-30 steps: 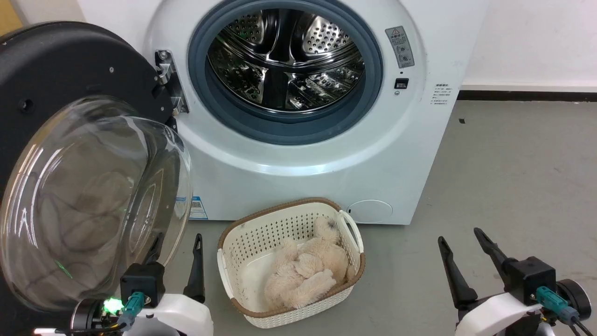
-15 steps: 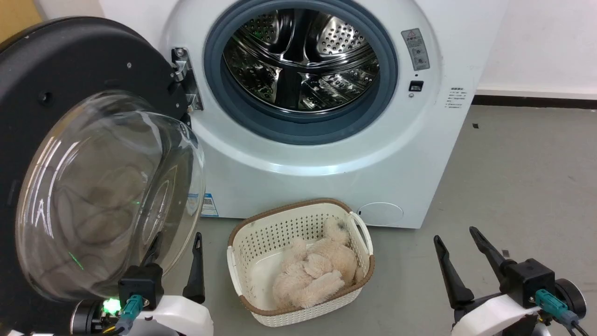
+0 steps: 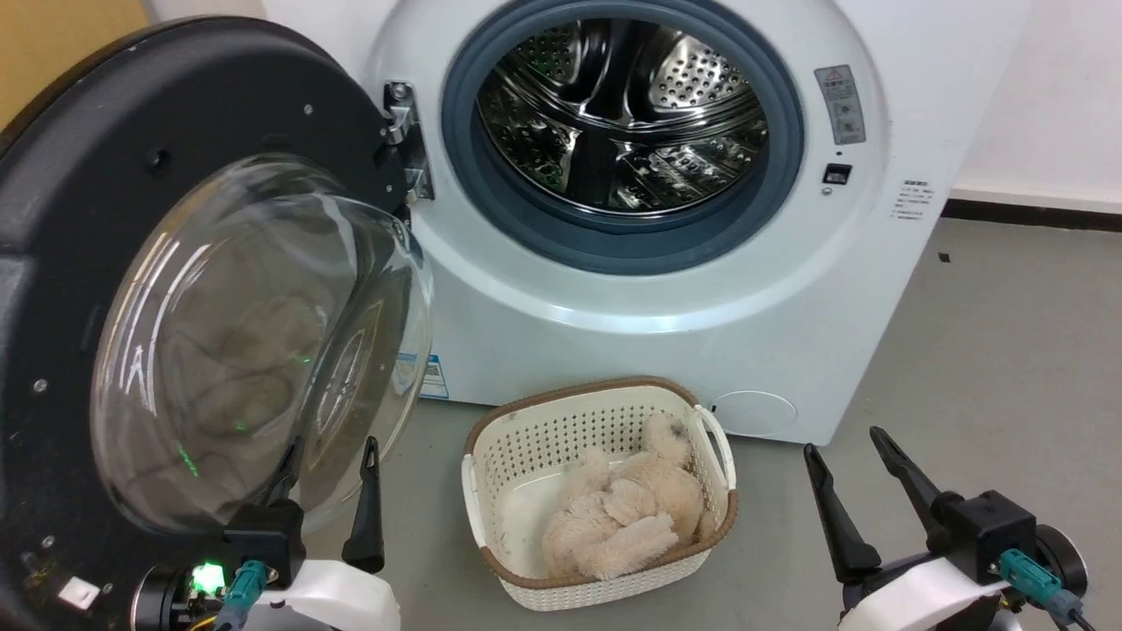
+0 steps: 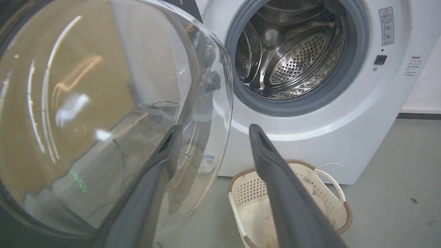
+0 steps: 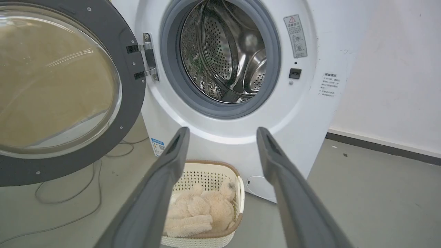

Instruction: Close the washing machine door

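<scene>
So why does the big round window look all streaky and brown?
Left wrist view: the washing machine door has bulging glass that catches white streaks of light and warps the tan colour behind it; head view: that glass shows pale streaks and small green glints; right wrist view: it looks smooth tan with fainter streaks, and the steel drum gleams with bright reflections.

A bare laundry corner: a white washing machine (image 3: 631,333) on a plain grey floor (image 3: 1008,368) against a white wall (image 3: 1069,105), basket (image 3: 543,443) in front, loose cables (image 5: 69,200) left.
</scene>
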You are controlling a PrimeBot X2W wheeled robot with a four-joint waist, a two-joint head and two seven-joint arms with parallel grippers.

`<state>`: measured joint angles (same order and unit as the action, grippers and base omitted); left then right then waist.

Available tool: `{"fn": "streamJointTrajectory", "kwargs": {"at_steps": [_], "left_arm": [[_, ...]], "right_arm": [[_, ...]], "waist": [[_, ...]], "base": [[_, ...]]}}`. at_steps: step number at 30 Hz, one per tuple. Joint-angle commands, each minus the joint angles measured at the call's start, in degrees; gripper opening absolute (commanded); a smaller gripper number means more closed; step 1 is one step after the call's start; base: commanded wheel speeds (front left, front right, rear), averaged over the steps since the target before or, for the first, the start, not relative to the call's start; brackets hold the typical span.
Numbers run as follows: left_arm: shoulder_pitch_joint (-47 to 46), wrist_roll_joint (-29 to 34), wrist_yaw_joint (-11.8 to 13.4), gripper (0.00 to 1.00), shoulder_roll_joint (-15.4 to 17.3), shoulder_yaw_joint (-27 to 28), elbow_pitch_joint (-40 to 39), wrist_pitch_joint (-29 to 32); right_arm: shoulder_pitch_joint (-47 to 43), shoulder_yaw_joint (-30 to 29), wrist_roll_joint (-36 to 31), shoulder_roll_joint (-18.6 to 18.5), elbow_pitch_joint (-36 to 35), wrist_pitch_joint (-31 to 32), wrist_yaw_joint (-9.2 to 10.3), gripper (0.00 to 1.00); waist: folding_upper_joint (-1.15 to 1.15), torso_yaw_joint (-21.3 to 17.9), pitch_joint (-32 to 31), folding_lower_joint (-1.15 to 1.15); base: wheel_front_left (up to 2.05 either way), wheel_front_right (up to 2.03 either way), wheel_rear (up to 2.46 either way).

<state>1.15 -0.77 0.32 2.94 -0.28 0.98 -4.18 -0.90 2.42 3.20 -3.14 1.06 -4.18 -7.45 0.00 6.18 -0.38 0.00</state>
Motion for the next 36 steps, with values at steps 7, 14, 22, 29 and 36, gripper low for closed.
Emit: {"fn": "streamJointTrajectory", "kwargs": {"at_steps": [7,14,22,29,36], "left_arm": [[0.77,-0.72,-0.03,1.0,-0.02,0.19,0.17,-1.31],[0.96,-0.87,-0.06,1.0,-0.03,0.25,0.29,-2.15],[1.07,-0.98,-0.13,1.0,-0.03,0.47,0.34,-3.11],[1.53,-1.31,0.05,1.0,-0.03,1.08,-0.03,-3.95],[2.16,-1.7,0.45,1.0,-0.04,1.59,-0.65,-4.78]], "right_arm": [[-0.57,0.94,1.1,0.09,0.31,-1.32,-0.01,1.0],[-0.61,1.69,1.78,0.11,0.54,-2.16,-0.01,1.0],[-0.77,2.42,2.62,0.13,0.74,-3.11,-0.02,1.0],[-0.17,3.68,3.04,0.09,1.28,-3.95,-0.02,1.0],[0.68,5.39,3.83,-0.25,2.22,-4.78,-0.02,1.0]], "waist": [[0.0,2.55,-0.17,0.0],[0.0,4.79,-0.33,0.0],[0.0,7.63,-0.53,0.0],[0.0,9.63,-0.25,0.0],[0.0,11.47,0.01,0.0]], "base": [[0.0,0.0,0.0],[0.0,0.0,0.0],[0.0,0.0,0.0],[0.0,0.0,0.0],[0.0,0.0,0.0]]}}
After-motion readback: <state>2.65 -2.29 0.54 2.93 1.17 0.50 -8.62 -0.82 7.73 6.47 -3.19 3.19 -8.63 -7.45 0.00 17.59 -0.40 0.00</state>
